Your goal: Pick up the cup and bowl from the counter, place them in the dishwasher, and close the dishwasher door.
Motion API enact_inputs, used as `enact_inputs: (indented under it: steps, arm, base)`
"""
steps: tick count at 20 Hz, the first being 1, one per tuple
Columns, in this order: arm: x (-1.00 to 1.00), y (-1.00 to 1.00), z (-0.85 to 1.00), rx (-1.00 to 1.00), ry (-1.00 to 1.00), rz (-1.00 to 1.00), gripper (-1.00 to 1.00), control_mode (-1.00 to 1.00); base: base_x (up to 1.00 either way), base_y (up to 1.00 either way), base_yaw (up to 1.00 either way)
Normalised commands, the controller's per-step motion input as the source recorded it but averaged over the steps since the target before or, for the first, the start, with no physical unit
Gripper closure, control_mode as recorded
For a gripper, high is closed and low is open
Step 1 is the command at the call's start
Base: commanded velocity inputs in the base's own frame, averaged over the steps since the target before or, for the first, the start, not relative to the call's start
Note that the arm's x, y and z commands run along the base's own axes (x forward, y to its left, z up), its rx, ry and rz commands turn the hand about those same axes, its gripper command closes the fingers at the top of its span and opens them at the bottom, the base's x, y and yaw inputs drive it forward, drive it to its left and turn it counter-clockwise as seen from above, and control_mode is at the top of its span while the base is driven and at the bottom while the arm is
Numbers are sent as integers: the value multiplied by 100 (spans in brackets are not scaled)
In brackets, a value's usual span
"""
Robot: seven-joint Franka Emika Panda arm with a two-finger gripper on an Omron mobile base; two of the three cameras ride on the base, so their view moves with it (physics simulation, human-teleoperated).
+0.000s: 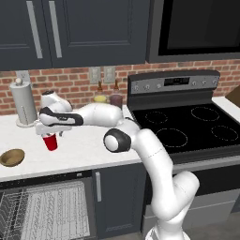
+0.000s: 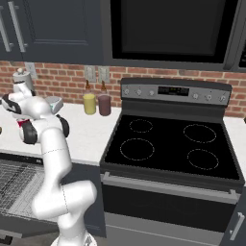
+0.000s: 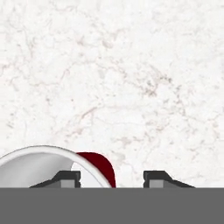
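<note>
The dishwasher (image 1: 47, 208) under the white marble counter (image 1: 79, 150) stands open, its white wire racks showing. On the counter, the bowl (image 1: 11, 157) sits well left of the red cup (image 1: 50, 141), near the front edge. The gripper (image 3: 112, 178) hangs over the upright cup with spread jaws straddling its white rim, one fingertip (image 3: 68, 177) inside, one outside.

Paper towel roll (image 1: 22, 102), black stovetop (image 1: 187, 125)

Glossy white rounded arm segments (image 1: 154, 154), dark grey joint caps, 2 small dark fingertips (image 3: 68, 178).
</note>
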Motion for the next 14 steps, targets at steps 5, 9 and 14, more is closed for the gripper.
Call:
enact_inputs:
  steps: [5,9,14]
  arm:
    - [-42,0,0,0,3,-4,100,-100]
    - [-90,-15,0,1,3,-12,100,-100]
    - [-100,-21,0,0,-1,-15,100,-100]
  base:
    - [0,0,0]
    - [0,0,0]
    - [0,0,0]
